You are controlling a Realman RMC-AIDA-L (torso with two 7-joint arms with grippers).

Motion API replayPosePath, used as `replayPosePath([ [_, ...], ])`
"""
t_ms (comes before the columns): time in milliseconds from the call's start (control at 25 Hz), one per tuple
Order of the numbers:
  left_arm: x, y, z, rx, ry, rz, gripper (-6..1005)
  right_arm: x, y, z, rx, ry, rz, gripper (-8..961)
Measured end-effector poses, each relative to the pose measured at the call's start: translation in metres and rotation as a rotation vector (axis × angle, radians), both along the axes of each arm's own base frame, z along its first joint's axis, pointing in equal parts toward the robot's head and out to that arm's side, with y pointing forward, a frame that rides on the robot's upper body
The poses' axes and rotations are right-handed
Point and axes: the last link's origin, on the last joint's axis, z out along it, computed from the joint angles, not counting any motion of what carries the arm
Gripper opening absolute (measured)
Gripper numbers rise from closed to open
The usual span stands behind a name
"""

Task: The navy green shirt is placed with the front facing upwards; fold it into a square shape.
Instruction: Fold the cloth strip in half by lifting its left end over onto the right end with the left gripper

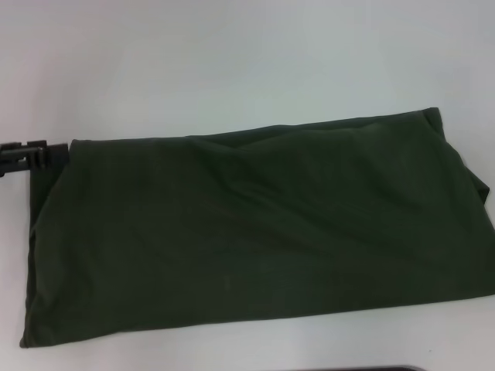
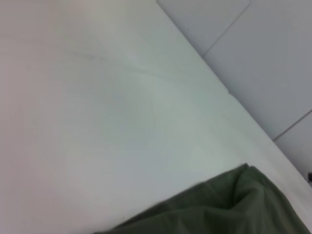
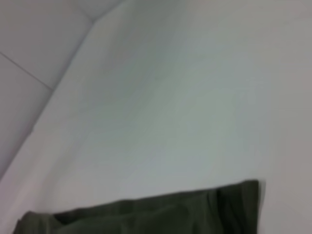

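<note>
The navy green shirt (image 1: 255, 232) is lying folded into a wide band across the white table (image 1: 232, 62) — plain green side up, no lettering showing. The left gripper (image 1: 35, 154) is sitting at the shirt's far left corner, touching the cloth edge; whether it is clenched or released cannot be told. The right gripper is not showing in the head view — its wrist camera is seeing only a shirt edge (image 3: 146, 214) on the table.
</note>
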Motion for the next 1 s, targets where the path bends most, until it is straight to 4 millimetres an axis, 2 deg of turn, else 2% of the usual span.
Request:
replayPosePath([
  [360, -0.003, 0.004, -0.006, 0.023, 0.021, 0.018, 852, 0.004, 0.003, -0.021, -0.062, -0.037, -0.047, 869],
  [600, -0.002, 0.005, -0.004, 0.024, 0.026, 0.018, 912, 0.001, 0.007, -0.037, -0.090, -0.021, -0.055, 922],
  [1000, -0.003, 0.005, -0.002, 0.026, 0.035, 0.015, 909, 0.003, 0.010, -0.045, -0.103, -0.025, -0.071, 921],
])
